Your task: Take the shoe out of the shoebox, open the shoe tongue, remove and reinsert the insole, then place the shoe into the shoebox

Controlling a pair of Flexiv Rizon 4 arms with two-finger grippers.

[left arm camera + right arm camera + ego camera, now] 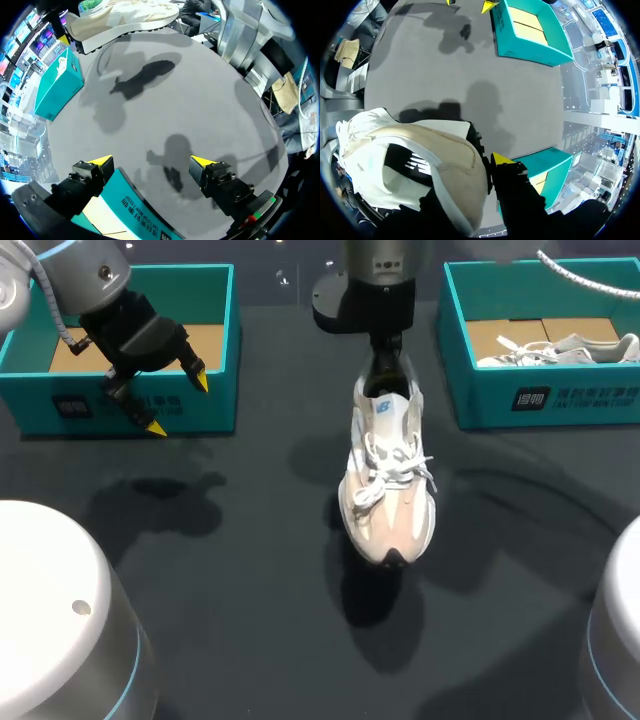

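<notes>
A white and beige sneaker (pixel 388 485) hangs above the middle of the table, toe towards the front, with its shadow on the dark surface below. My right gripper (pixel 386 358) comes down from the back and is shut on the heel. In the right wrist view one yellow fingertip (pixel 502 160) lies outside the heel of the sneaker (pixel 420 165); the other finger is hidden inside. My left gripper (pixel 178 403) stands open with nothing in it over the front wall of the left teal shoebox (pixel 215 300). In its own view the left gripper (pixel 150 162) hovers above that shoebox (pixel 135 212), with the sneaker (pixel 125 20) far ahead.
A second teal shoebox (pixel 470 390) at the back right holds another white shoe (pixel 565 348). The left shoebox shows only its cardboard floor. My arms' white bases fill the front left (pixel 50 620) and front right (pixel 615 640) corners.
</notes>
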